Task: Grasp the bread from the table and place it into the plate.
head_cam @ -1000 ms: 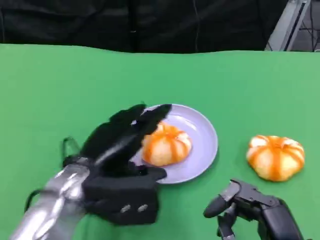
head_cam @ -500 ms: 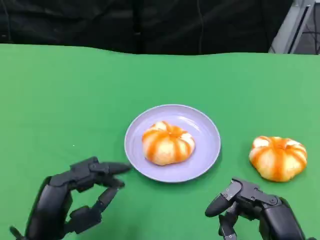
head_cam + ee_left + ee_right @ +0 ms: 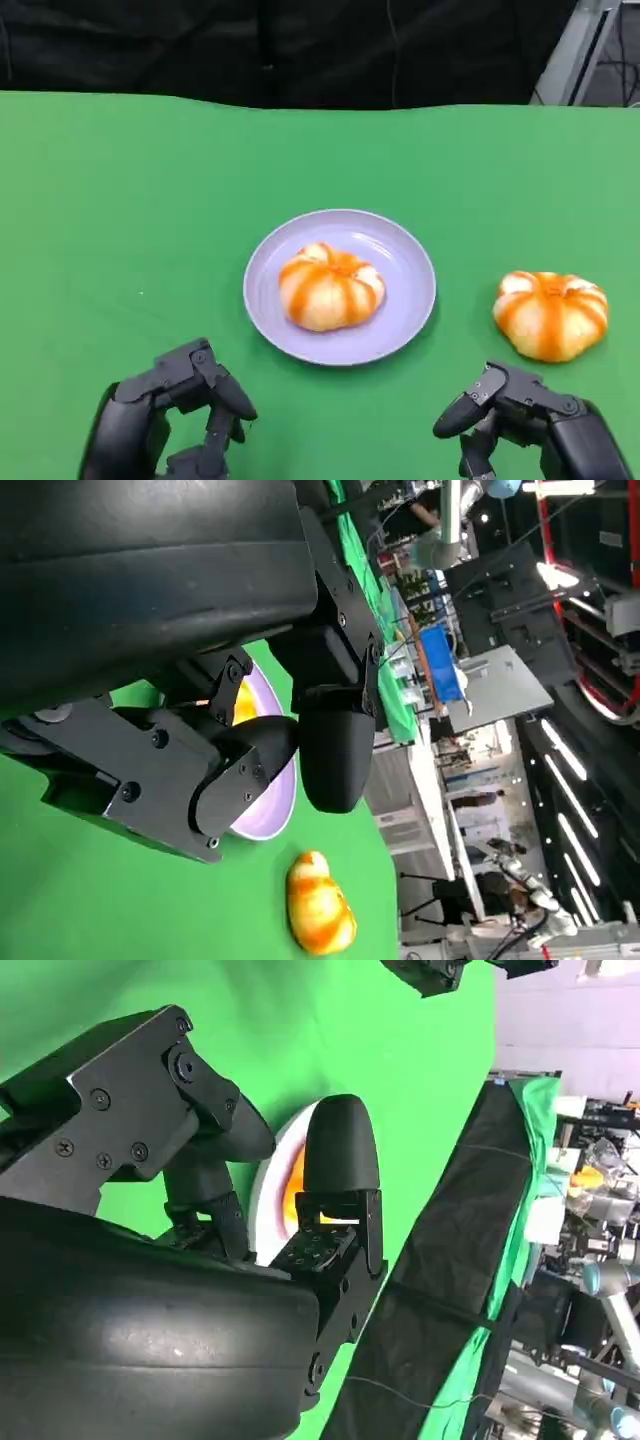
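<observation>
A lilac plate (image 3: pixel 402 268) lies mid-table with one orange-striped bread bun (image 3: pixel 330 286) resting in its middle. A second bun (image 3: pixel 551 314) sits on the green cloth to the plate's right. My left hand (image 3: pixel 172 418) hovers low at the near left, well short of the plate, with fingers (image 3: pixel 232 396) curled nearly closed and nothing in them. My right hand (image 3: pixel 530 428) hangs at the near right, just in front of the second bun and not touching it, and it holds nothing either. The left wrist view shows the plate (image 3: pixel 272 805) past the fingers and the table bun (image 3: pixel 318 905) beyond.
The green table (image 3: pixel 120 200) runs back to a black curtain (image 3: pixel 300 45). A grey metal frame (image 3: pixel 575 45) stands at the far right corner. Lab benches and equipment show beyond the table in the wrist views.
My left arm has drawn back from over the plate to the near left edge, leaving the bun on the plate. Its fingers have curled in a lot. The right hand has barely moved.
</observation>
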